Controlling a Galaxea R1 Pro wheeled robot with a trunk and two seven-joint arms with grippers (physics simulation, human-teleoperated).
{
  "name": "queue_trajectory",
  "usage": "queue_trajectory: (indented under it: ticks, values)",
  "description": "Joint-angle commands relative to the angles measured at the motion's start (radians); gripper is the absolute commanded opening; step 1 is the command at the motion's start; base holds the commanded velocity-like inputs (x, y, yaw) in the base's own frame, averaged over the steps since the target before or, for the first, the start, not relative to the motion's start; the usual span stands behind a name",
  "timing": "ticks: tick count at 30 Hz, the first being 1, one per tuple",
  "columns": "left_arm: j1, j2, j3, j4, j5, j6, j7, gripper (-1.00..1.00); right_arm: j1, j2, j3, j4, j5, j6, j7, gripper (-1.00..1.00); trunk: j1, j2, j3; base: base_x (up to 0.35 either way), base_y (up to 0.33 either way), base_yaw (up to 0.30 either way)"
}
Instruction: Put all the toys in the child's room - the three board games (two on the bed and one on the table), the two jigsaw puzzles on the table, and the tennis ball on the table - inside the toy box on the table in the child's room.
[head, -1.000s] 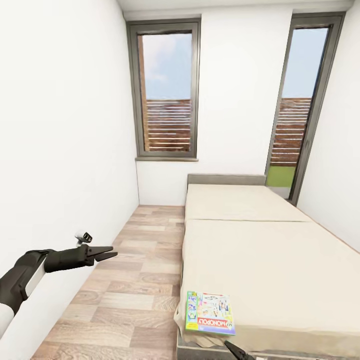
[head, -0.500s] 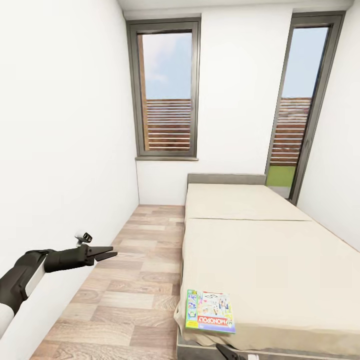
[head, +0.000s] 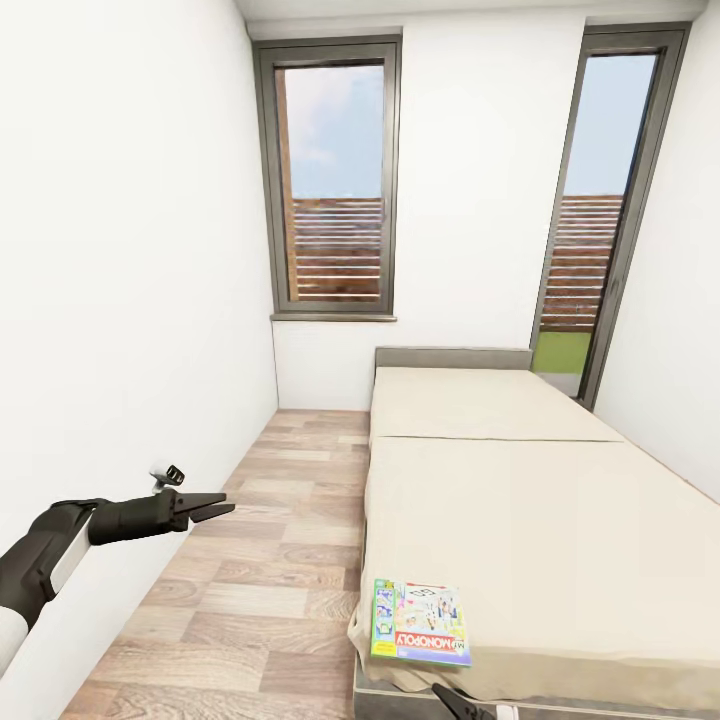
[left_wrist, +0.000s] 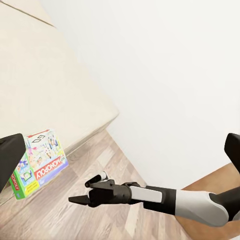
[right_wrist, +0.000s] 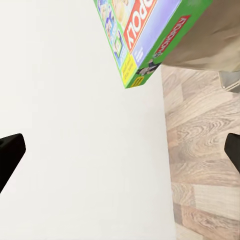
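One board game, a green-edged box with a red MONOPOLY band (head: 420, 622), lies flat on the near left corner of the bed (head: 540, 500), a low cream mattress on a grey frame. My right gripper (head: 452, 702) pokes up at the head view's lower edge, just below the box and apart from it. The left wrist view shows that gripper (left_wrist: 75, 200) over the floor, pointing towards the box (left_wrist: 40, 162). The right wrist view has the box (right_wrist: 145, 35) overhanging the bed's corner, with the fingertips (right_wrist: 10, 155) far apart. My left gripper (head: 225, 511) is open over the floor by the left wall, holding nothing.
A strip of wood-plank floor (head: 270, 540) runs between the white left wall (head: 120, 300) and the bed. At the far wall stand a grey-framed window (head: 332, 180) and a tall glazed door (head: 600, 200). The bed takes up the room's right half.
My right gripper's tip has slid a little to the left along the lower edge of the head view. The left arm and the box have stayed put.
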Motion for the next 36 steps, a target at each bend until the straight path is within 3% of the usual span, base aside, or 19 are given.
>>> queue_trajectory:
  ticks: [1,8,22,36]
  values:
    - [-0.001,0.001,-0.004,0.0,0.004,0.011,-0.003,1.0,-0.001,0.0,-0.001,0.0,-0.005,0.008,0.002,1.0,0.0,-0.001,-0.001,0.0,0.0,0.0]
    - [-0.001,0.001,-0.004,0.0,0.004,0.011,-0.003,1.0,-0.001,0.001,-0.001,0.001,-0.008,0.0,0.011,1.0,0.0,-0.001,-0.001,0.0,0.0,0.0]
    - [-0.001,0.001,-0.004,0.0,0.003,0.011,-0.003,1.0,-0.001,0.006,0.0,0.003,-0.004,-0.011,0.095,1.0,0.0,-0.001,-0.001,0.0,0.0,0.0]
    - [-0.001,0.001,-0.004,0.0,0.004,0.011,-0.003,1.0,-0.001,0.006,-0.005,0.008,-0.015,-0.085,0.107,1.0,0.008,-0.015,-0.007,0.0,0.0,0.0]
